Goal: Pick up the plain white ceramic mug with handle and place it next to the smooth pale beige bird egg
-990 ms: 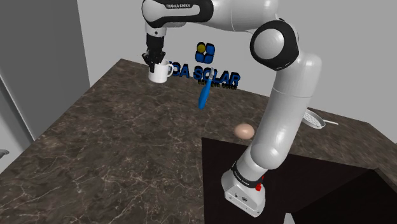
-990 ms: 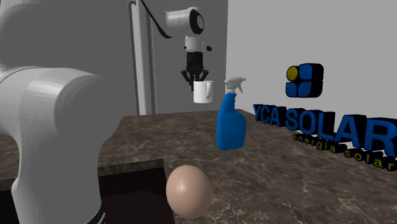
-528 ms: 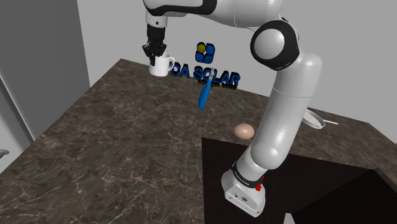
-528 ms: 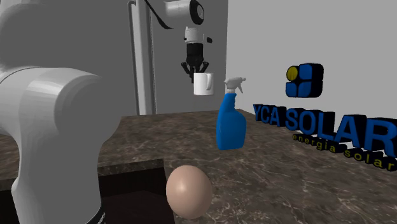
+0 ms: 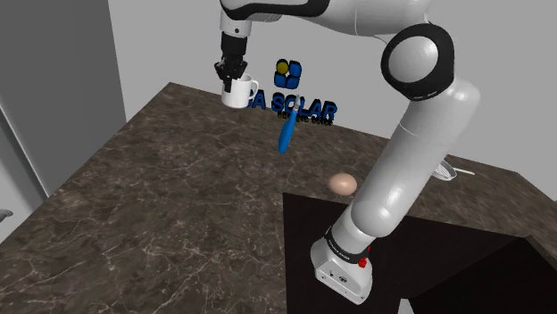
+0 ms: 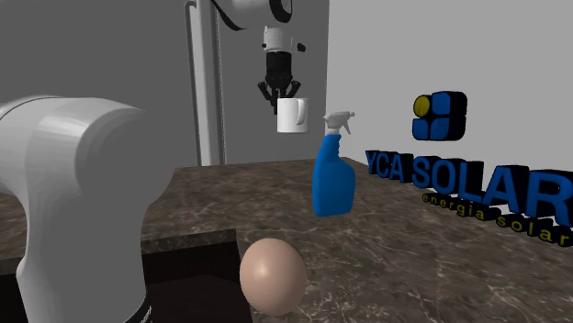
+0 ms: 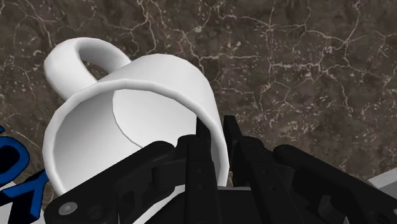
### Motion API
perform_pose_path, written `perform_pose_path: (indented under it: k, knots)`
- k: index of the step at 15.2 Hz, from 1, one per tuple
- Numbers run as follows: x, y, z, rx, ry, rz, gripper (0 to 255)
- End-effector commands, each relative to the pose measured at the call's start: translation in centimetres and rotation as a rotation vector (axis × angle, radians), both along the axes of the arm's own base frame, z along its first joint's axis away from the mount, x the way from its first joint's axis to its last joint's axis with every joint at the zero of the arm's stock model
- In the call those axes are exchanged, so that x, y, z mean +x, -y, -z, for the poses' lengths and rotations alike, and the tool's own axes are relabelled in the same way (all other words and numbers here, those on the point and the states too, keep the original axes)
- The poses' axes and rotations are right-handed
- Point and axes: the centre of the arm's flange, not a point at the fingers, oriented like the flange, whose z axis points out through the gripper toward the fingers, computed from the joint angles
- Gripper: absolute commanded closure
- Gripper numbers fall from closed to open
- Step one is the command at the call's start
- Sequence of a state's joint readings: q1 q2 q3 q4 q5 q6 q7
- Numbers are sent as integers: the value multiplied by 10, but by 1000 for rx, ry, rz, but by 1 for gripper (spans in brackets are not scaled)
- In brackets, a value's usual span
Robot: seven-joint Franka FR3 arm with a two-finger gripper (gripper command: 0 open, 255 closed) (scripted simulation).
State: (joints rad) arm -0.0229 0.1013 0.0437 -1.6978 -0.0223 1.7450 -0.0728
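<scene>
1. End effector (image 7: 213, 137) pinched shut on the rim of the mug (image 7: 127, 121), one finger inside the wall and one outside, roughly opposite the handle.
2. Mug hanging in the air over the far end of the tabletop (image 5: 161, 196), left of the spray bottle (image 5: 286, 134) in the shoulder view.
3. Egg (image 5: 343, 184) lying on the tabletop nearer the stand, well apart from the mug.
4. Probably rigid, fairly light, smooth and slippery; brittle if dropped.
5. Rim pinch likely adequate, though prone to swinging; worth a gentle set-down clear of the egg, which could roll.
</scene>
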Motion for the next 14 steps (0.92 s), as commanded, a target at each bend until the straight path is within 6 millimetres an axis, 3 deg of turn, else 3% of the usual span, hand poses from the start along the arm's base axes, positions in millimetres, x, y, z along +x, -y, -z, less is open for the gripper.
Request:
perform_pose_path:
  k: [1, 14]
  knots:
    - [-27, 10, 0, 0, 0, 0, 255]
    - [-191, 59, -1, 0, 0, 0, 255]
